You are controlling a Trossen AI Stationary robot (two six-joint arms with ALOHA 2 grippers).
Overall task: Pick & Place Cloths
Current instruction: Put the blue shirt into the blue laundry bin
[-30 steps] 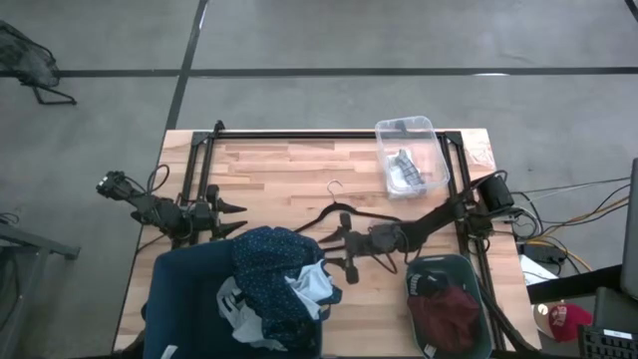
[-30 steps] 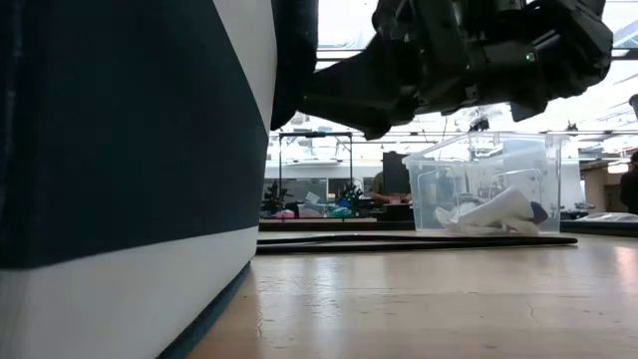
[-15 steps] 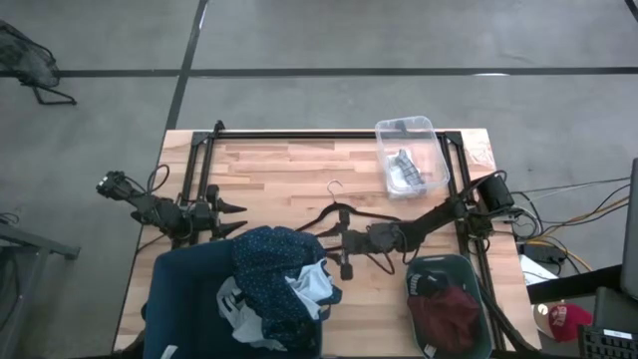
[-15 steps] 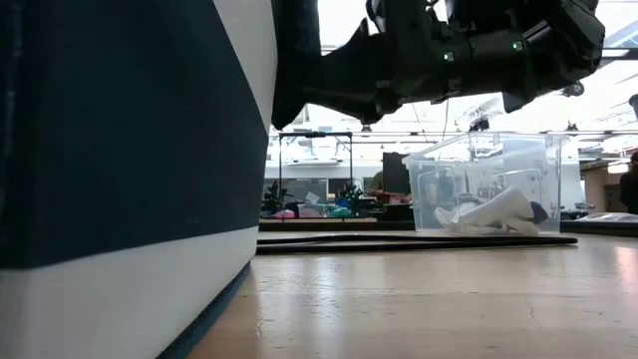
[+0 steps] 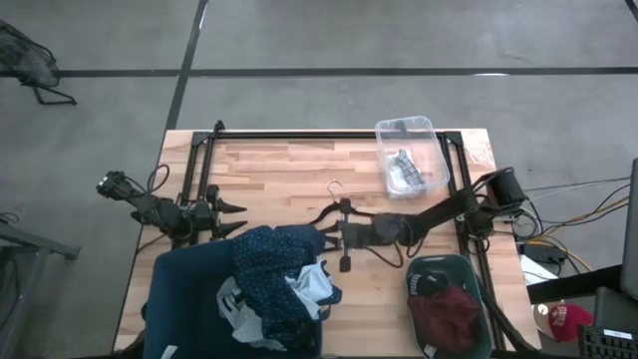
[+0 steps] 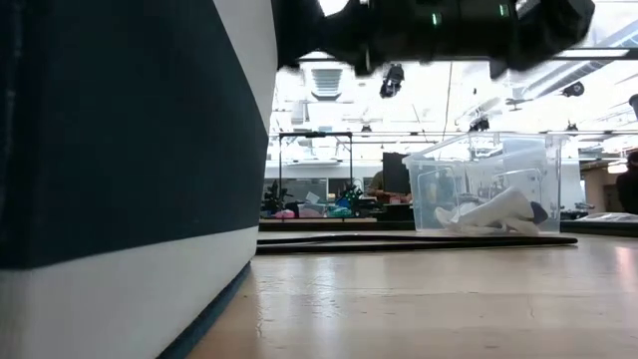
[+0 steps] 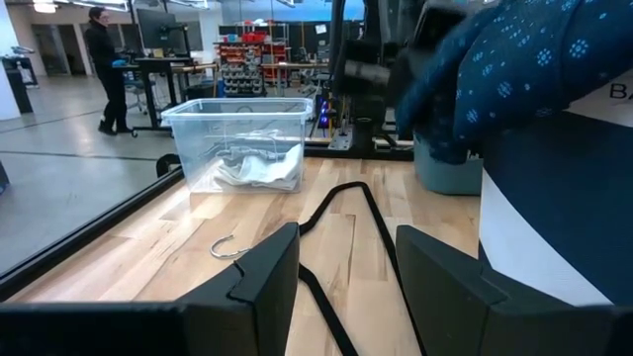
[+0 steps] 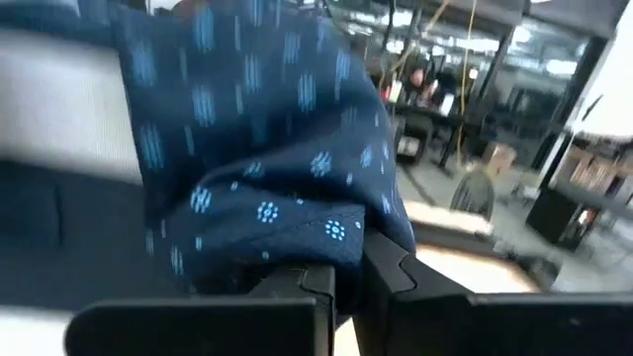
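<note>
The navy dotted shirt (image 5: 271,261) lies on top of a heap of cloths in the dark blue bin (image 5: 184,299), with a pale blue-white shirt (image 5: 311,285) beside it. My right gripper (image 5: 322,236) reaches in from the table's right and is shut on the navy shirt's right-hand edge. My left gripper (image 7: 346,287) waits open near the table's left edge, with nothing between its fingers. A maroon piece (image 5: 447,311) lies in a grey-green tub (image 5: 469,269) at the near right. Small grey-white socks (image 5: 404,168) lie in a clear box (image 5: 411,155). My right gripper pinches a fold at the navy shirt's edge (image 8: 321,240) between its two shut fingers (image 8: 297,287). The fingers come roughly level from the table's right. One layer or several, I cannot tell. The rest of the shirt lies draped on the heap in the bin.
A thin black wire hanger (image 5: 335,207) lies on the table under my right arm, its hook (image 7: 226,245) toward the far edge. The bin's tall wall (image 6: 130,179) fills the near left. A black frame rail (image 5: 329,134) runs along the far edge.
My right gripper has moved up and slightly toward the far edge, to the navy shirt, and has shut on its edge.
</note>
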